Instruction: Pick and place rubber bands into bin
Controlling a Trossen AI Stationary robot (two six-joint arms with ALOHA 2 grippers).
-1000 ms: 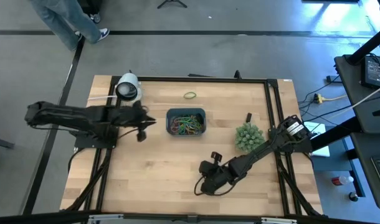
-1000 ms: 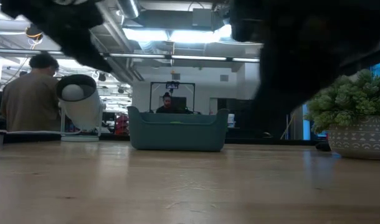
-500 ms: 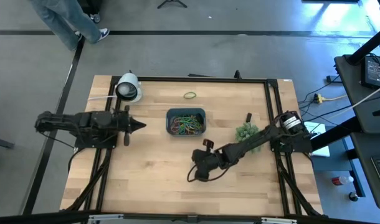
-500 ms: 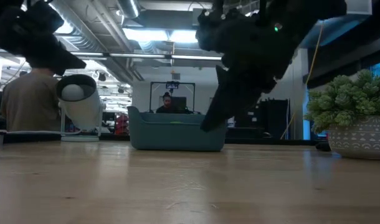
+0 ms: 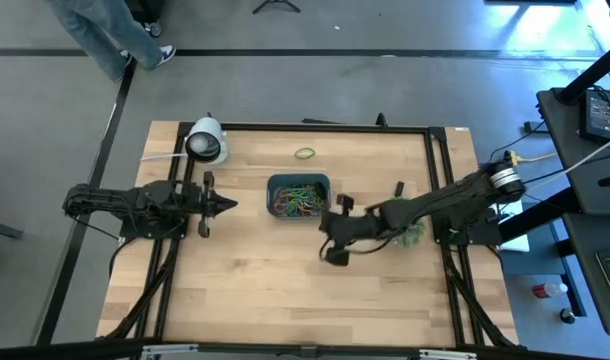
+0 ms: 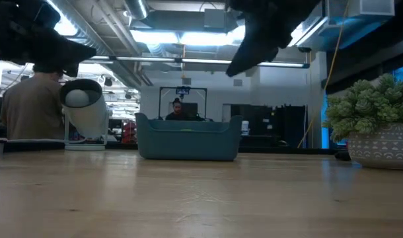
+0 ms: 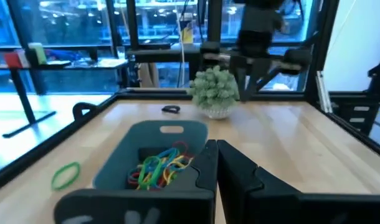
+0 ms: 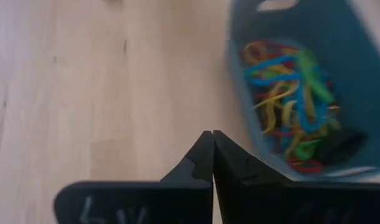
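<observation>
1. The small shallow blue-teal plastic bin (image 5: 298, 196) sits near the middle of the wooden table (image 5: 245, 290), holding a tangle of red, green, yellow and orange rubber bands (image 5: 299, 201).
2. One loose green rubber band (image 5: 305, 153) lies on the table beyond the bin, near the far edge.
3. The right gripper (image 5: 332, 228) hovers just beside the bin's right side, fingers pressed together, holding nothing.
4. The left gripper (image 5: 231, 204) points at the bin from its left, apart from it, clenched and empty.
</observation>
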